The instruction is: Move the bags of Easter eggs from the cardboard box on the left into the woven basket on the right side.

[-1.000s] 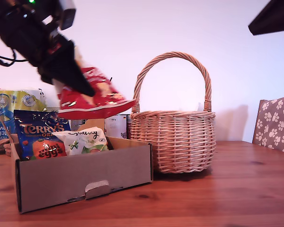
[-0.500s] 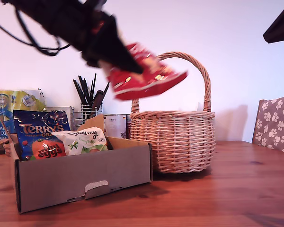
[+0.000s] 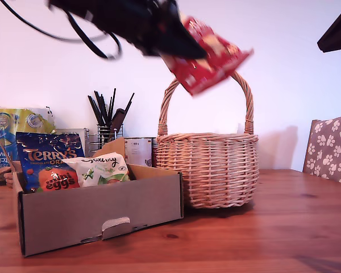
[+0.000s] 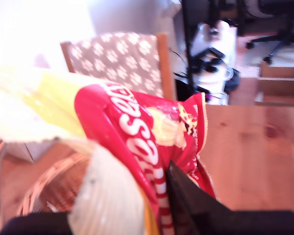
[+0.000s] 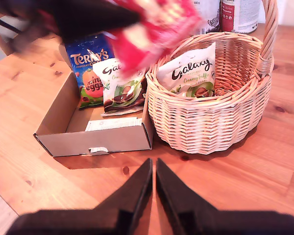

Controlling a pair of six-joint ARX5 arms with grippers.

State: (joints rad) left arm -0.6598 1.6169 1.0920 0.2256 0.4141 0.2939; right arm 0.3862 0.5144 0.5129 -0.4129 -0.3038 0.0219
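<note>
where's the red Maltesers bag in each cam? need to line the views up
Exterior view: red Maltesers bag is in the air at the top, in front of the woven basket's handle, held by my first gripper.
First wrist view: bag fills the centre, clamped at the jaws.
Second wrist view: bag is blurred at the top, over the basket's left rim.
Shared landmark: the woven basket, clear in the exterior and second wrist views.

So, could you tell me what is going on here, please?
My first gripper holds a red bag in the air above the basket, which already holds one Galaxy bag. Two more bags wait in the box. My second gripper hangs shut and empty over the table.
</note>
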